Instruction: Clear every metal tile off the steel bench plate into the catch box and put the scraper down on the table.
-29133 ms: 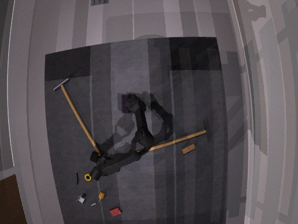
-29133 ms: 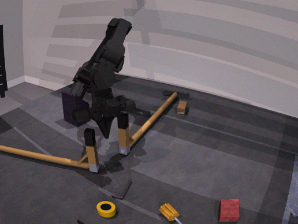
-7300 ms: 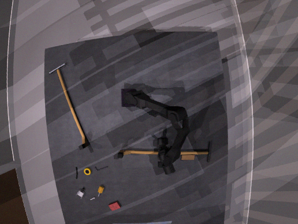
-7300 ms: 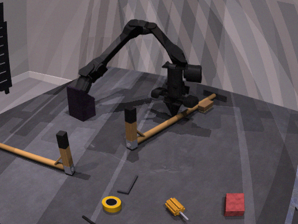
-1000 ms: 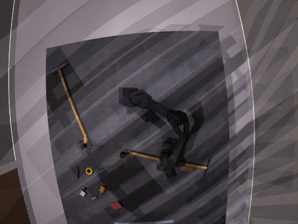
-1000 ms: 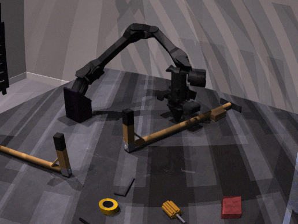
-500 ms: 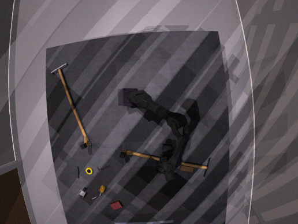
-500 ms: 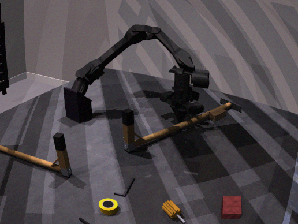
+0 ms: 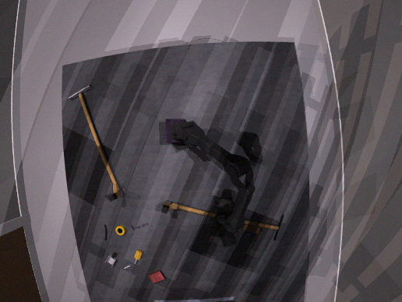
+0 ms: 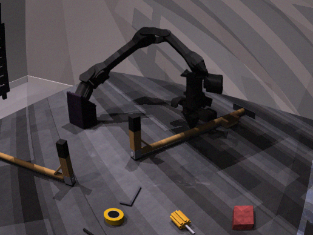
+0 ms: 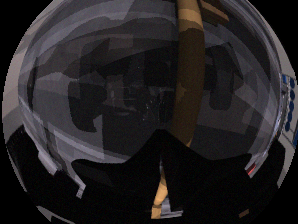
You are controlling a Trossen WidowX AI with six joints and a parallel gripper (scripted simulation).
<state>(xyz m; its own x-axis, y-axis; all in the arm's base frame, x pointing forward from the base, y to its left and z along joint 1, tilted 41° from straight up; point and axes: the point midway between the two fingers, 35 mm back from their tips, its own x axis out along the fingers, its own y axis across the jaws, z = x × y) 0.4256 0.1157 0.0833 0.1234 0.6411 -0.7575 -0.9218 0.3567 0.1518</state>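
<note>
A long wooden scraper (image 9: 192, 210) (image 10: 170, 140) (image 11: 190, 75) lies on the table under the arm. It has a dark crosswise blade (image 9: 276, 233) (image 10: 251, 114) at one end, a black-topped upright post (image 9: 165, 208) (image 10: 134, 133) at the other and a wooden block (image 10: 231, 120) near the blade. A similar wooden tool (image 9: 91, 126) (image 10: 27, 166) lies to the left in the top view. My gripper (image 10: 192, 126) (image 11: 160, 132) is shut and empty, pointing down close beside the rod. Its fingertips are hidden in the top view. I cannot make out the tiles or catch box.
A yellow tape roll (image 9: 120, 230) (image 10: 114, 216), a hex key (image 10: 133, 198), a yellow-handled tool (image 9: 138, 255) (image 10: 180, 219) and a red block (image 9: 156, 276) (image 10: 242, 217) lie on the table. A pale bluish edge (image 9: 195, 300) shows at the bottom. Blue round marks (image 11: 291, 95) show at the wrist view's right.
</note>
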